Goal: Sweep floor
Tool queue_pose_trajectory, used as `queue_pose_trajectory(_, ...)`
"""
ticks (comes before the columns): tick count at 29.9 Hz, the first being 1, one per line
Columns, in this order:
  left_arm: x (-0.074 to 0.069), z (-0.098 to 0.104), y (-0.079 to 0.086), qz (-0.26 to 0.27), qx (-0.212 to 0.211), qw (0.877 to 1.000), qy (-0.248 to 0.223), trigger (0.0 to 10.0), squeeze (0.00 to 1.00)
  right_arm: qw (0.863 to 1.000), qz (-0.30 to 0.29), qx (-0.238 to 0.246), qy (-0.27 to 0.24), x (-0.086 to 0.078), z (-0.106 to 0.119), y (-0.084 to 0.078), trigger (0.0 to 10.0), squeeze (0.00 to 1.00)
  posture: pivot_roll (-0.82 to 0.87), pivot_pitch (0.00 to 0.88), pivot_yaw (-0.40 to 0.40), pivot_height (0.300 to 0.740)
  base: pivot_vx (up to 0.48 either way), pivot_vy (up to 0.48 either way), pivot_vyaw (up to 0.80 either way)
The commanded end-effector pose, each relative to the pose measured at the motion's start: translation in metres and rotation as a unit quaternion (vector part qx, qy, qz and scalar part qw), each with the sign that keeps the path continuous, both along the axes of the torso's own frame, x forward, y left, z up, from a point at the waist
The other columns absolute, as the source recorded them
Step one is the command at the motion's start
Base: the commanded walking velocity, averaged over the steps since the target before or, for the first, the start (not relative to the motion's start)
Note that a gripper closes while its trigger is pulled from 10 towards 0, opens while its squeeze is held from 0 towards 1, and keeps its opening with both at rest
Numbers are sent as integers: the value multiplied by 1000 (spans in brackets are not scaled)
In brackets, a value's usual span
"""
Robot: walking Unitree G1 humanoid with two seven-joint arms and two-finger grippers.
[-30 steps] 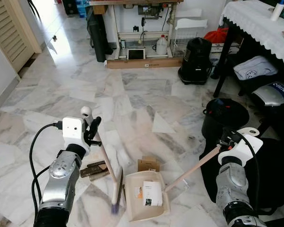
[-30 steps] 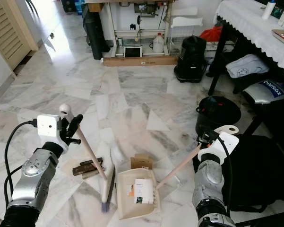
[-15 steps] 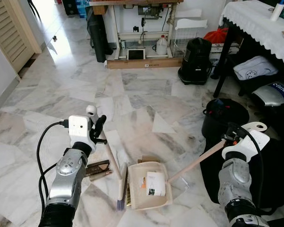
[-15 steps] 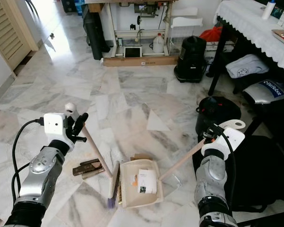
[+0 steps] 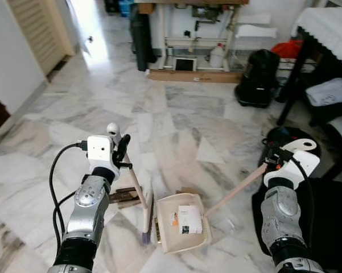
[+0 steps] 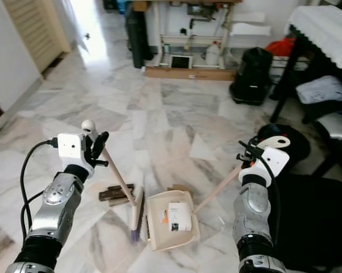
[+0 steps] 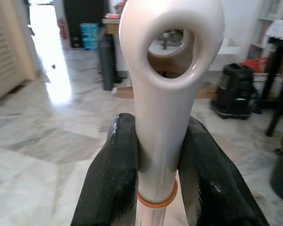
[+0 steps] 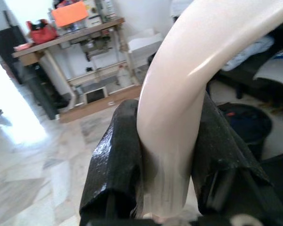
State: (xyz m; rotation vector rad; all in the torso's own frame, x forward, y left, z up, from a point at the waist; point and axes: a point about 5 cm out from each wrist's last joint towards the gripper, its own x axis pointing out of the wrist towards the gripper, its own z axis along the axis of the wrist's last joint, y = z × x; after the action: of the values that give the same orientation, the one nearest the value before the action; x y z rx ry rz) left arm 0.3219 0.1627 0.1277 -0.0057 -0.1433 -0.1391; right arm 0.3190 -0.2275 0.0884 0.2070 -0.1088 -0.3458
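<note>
We are clenching the left gripper on the broom handle, bristles touching the marble floor. We are clenching the right gripper on the dustpan handle; the cream pan is holding paper scraps, beside the broom head.

White marble floor with grey veining. Cream dustpan on a pale pink-beige handle, white card with dark print inside. Broom: beige stick, white cap, orange ring, purple-tipped bristles. Brown scraps near it. 2 black-fingered grippers, left gripper and right gripper, on silver arms. Black vacuum; white lace tablecloth.
</note>
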Motion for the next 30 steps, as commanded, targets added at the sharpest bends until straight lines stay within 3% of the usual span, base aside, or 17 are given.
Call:
queue_pose_trajectory(1,2,8,0,1,3,1000,-23,10000,0,1000,0,1,-28,3,12,2,10000,0,-39,0,28,740,0,0,738)
queue_pose_trajectory(30,4,10,3,17,9,999,-26,10000,0,1000,1,18,-15,2,8,9,10000,0,-16,0,36,740,0,0,743)
